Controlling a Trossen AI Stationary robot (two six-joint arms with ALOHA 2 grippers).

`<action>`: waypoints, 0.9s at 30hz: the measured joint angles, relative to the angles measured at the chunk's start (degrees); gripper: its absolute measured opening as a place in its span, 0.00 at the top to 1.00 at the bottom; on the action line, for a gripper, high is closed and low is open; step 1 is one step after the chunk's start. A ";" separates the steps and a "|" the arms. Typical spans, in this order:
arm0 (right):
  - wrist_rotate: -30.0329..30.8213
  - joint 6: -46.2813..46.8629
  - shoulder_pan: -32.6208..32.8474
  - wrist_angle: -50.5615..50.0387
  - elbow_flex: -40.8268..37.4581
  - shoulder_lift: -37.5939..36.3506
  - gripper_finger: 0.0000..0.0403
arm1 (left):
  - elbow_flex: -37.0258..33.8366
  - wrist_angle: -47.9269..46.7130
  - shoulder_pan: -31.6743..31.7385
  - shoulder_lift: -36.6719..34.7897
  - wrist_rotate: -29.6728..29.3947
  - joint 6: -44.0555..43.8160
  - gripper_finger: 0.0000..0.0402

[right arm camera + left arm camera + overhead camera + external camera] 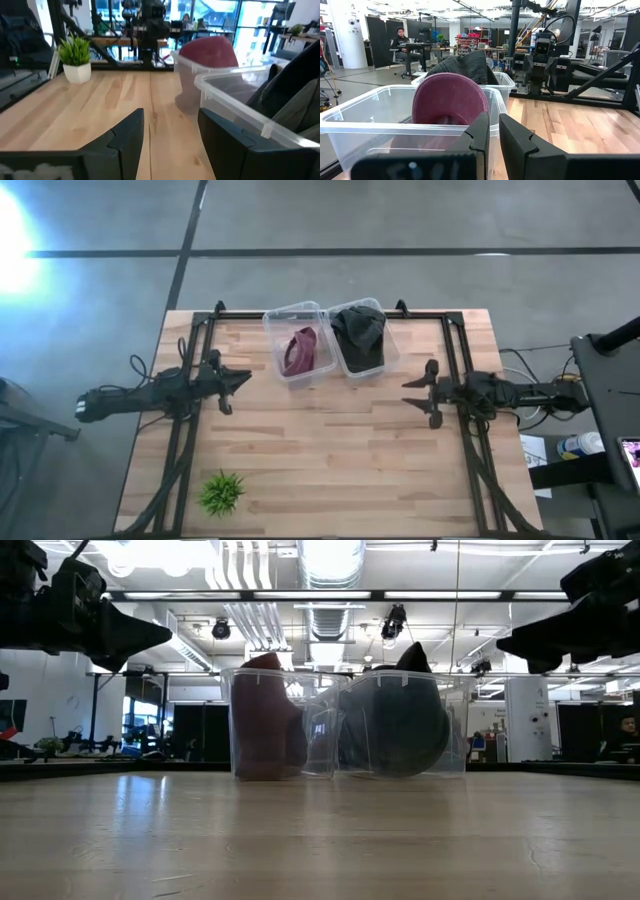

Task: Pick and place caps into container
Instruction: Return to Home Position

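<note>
Both pincers, left (243, 379) and right (408, 384), hover empty, slightly parted; maroon cap (299, 350) and dark caps (359, 328) sit binned at twelve o'clock, so we judge nothing remains.

Small green plant (221, 492) in a white pot near the wooden table's (330, 450) front-left corner; seated person (400, 39) far behind

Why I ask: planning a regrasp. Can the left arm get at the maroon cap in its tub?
Probably yes: the maroon fabric cap sits in an open-topped clear plastic tub, nothing between it and the left tool.
</note>
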 joint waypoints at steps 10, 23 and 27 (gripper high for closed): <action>0.05 -0.02 0.01 0.15 0.00 -3.92 0.55 | 0.00 0.00 0.01 0.02 0.00 0.02 0.91; 0.22 -0.02 0.02 0.85 0.02 -3.30 0.55 | 0.00 0.02 -0.01 0.20 0.02 0.02 0.91; 0.20 -0.02 0.02 0.85 0.02 -3.09 0.55 | 0.00 0.02 -0.02 0.24 0.02 0.02 0.91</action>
